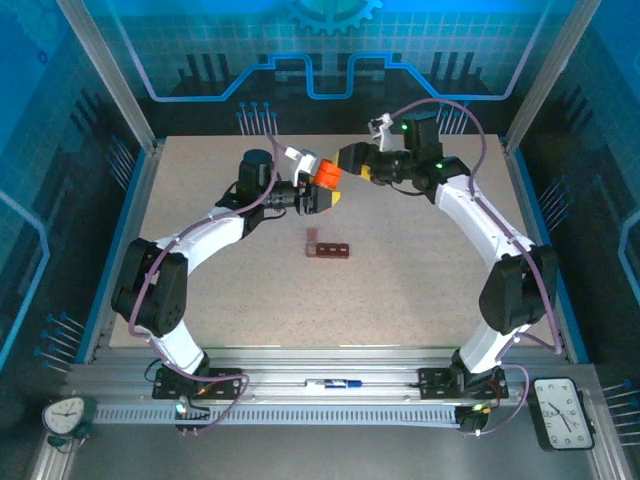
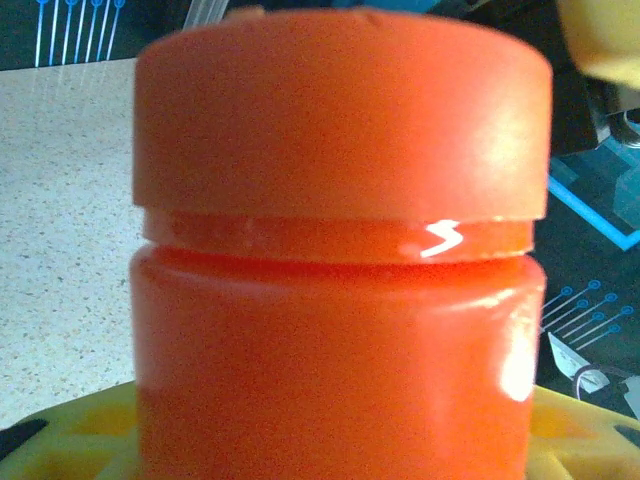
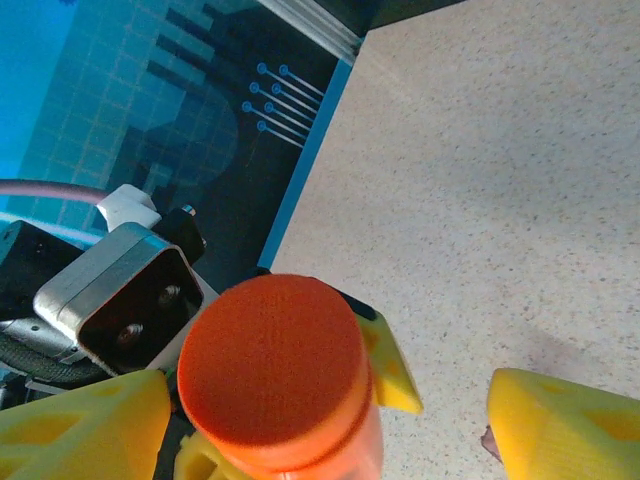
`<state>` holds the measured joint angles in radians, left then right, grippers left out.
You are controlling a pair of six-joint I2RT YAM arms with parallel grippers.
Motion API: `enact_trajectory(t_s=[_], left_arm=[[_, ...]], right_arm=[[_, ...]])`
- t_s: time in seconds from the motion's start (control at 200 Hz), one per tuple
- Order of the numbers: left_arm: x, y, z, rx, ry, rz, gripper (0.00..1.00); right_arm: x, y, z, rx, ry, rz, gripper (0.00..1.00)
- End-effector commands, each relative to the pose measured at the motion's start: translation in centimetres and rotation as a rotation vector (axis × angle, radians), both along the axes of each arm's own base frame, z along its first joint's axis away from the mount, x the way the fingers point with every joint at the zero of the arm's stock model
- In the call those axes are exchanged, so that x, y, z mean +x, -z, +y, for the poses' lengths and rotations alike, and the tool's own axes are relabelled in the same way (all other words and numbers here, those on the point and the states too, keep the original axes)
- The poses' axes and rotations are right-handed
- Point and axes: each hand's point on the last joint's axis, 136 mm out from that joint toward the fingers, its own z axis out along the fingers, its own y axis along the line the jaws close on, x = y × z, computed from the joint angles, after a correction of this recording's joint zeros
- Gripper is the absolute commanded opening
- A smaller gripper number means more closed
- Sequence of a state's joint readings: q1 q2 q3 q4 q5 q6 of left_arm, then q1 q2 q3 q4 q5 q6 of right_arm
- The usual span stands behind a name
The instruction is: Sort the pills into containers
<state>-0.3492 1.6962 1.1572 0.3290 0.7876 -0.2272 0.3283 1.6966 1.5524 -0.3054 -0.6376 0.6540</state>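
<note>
**A:** Where are the containers?

**B:** The containers (image 1: pixel 328 247) lie flat on the table (image 1: pixel 420 270) near its middle, a dark red-brown bar with little square compartments in a row; at the bar's left end a small bit juts toward the far side, and I cannot tell what it is; the bar is nearer the arm bases than either pincer and well apart from both

**A:** And the left gripper?

**B:** The left gripper (image 1: pixel 320 192) is clamped on an orange bottle (image 1: pixel 326 176), held up off the table; in the left wrist view its yellow fingers (image 2: pixel 70 435) show at both lower corners, pressed against the bottle's body, and the bottle stands upright there with its cap (image 2: pixel 340 110) on

**A:** Is the right gripper holding anything?

**B:** No; the right gripper (image 1: pixel 352 160) is just beside the bottle's top, jaws spread; in the right wrist view the cap sits between its two yellow fingers (image 3: pixel 80 430), one close beside the cap, whether touching I cannot tell; the other stands well apart from it

**A:** Any pills to see?

**B:** The compartments are too small in the top view to tell what is in them
</note>
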Motion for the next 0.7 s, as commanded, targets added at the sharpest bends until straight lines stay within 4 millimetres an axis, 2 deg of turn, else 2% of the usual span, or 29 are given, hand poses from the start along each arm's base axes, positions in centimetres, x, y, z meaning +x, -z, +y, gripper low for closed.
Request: enact_trajectory(t_s=[0.0, 0.13, 0.49, 0.6, 0.695], left_arm=[[-0.6, -2.5, -0.4, -0.013, 0.042, -0.064, 0.17], [-0.6, -2.7, -0.4, -0.016, 0.042, -0.067, 0.17], [-0.6, -2.7, -0.6, -0.018, 0.046, -0.064, 0.17], [-0.7, -2.6, -0.7, -0.017, 0.05, -0.061, 0.17], [-0.7, -2.6, -0.6, -0.017, 0.049, -0.059, 0.18]], right_arm=[[-0.3, -0.4, 1.3, -0.002, -0.047, -0.016, 0.84], [-0.6, 0.1, 2.0, -0.008, -0.068, -0.003, 0.81], [-1.3, 0.9, 4.3, -0.007, -0.129, 0.014, 0.65], [-1.2, 1.0, 4.4, -0.003, -0.129, 0.016, 0.55], [-1.1, 0.9, 4.4, 0.005, -0.123, 0.012, 0.41]])
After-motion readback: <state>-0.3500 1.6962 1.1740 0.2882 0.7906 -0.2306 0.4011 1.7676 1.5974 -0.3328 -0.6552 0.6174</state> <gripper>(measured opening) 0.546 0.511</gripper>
